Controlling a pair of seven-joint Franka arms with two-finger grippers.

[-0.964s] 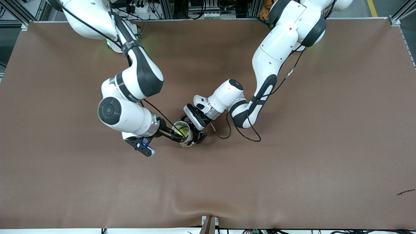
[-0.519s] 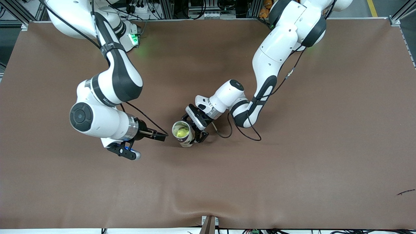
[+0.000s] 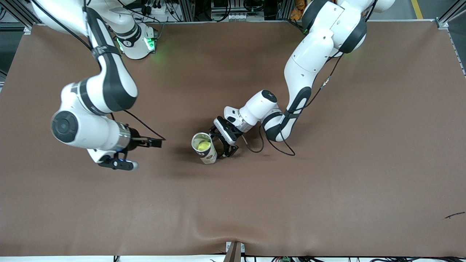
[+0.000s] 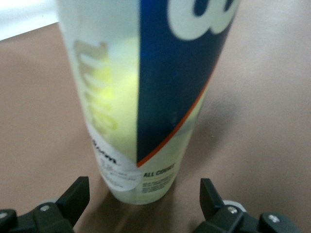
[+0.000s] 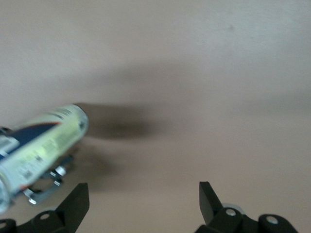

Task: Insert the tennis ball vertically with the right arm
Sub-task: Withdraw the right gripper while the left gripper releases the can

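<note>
A clear tennis-ball tube (image 3: pixel 204 148) with a blue label stands upright mid-table, its mouth open. The yellow-green tennis ball (image 3: pixel 203 145) lies inside it and shows through the tube's wall (image 4: pixel 124 82) in the left wrist view. My left gripper (image 3: pixel 220 142) is low beside the tube on the left arm's side. It is open, with fingertips (image 4: pixel 77 196) short of the tube's base (image 4: pixel 146 187) and not touching it. My right gripper (image 3: pixel 158 142) is open and empty, well off toward the right arm's end. In its wrist view the tube (image 5: pixel 41 145) is off to one side of the right gripper (image 5: pixel 143 199).
The brown table cover (image 3: pixel 327 189) is bare around the tube. A black cable (image 3: pixel 271 145) loops down from the left arm onto the table close to the tube. A small dark scrap (image 3: pixel 454 215) lies near the corner at the left arm's end.
My right gripper has drawn away from the tube's mouth toward the right arm's end, leaving the ball inside. My left gripper has backed a little off the tube.
</note>
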